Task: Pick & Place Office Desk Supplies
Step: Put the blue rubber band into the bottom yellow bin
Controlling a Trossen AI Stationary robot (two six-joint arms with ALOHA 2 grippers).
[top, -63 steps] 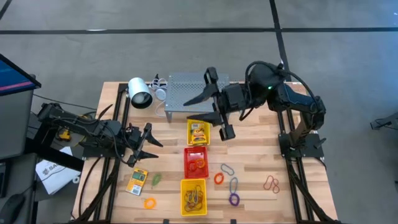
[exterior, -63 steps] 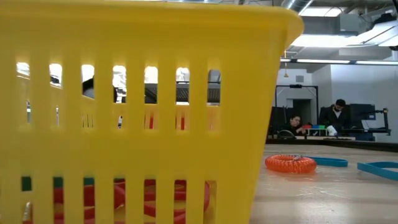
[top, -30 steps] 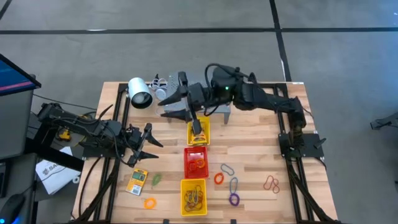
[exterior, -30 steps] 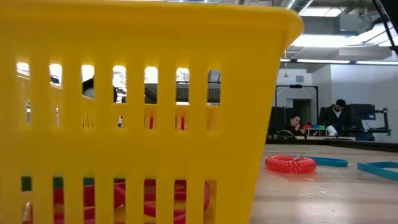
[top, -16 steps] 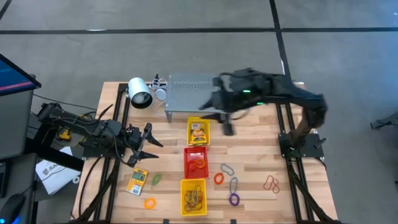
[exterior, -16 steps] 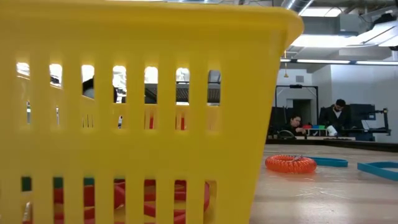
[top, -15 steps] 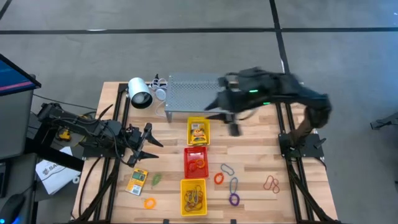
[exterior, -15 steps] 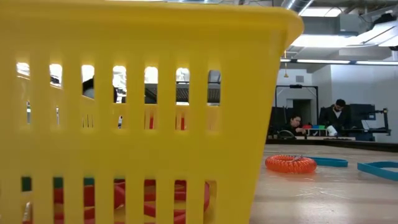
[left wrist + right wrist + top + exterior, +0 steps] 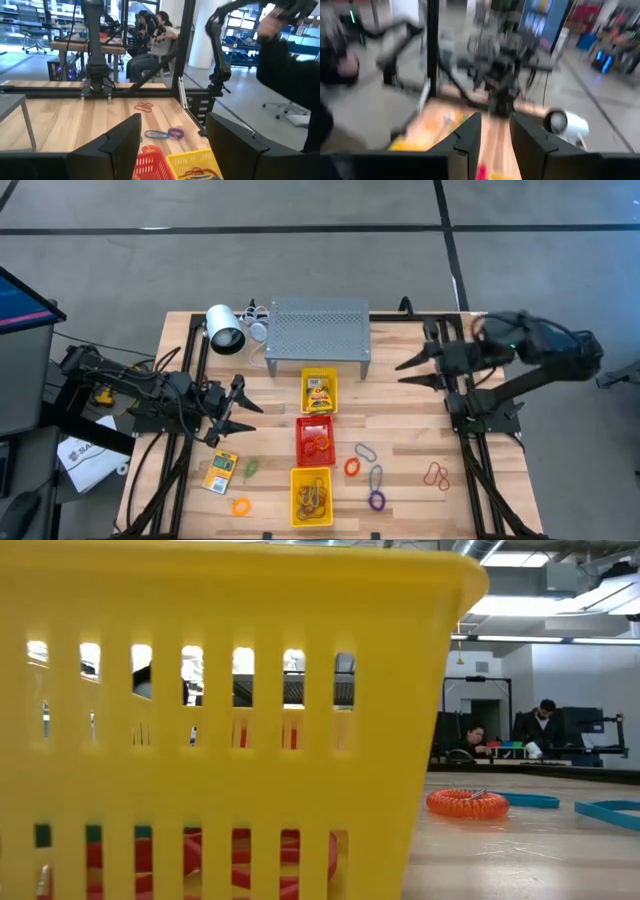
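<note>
Bench (image 9: 420, 410): right arm has swung from over the far yellow tray (image 9: 319, 392) back to its mount. Right claw (image 9: 412, 366) empty, fingers apart, narrowing. Card packet (image 9: 319, 394) now in that tray: placed. Left claw (image 9: 236, 408) open, idle, left of tray.

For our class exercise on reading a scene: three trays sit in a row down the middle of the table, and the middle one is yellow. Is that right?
Not quite. The high view shows three trays in a row, but the middle tray is red; the far tray and the near tray are yellow.
</note>
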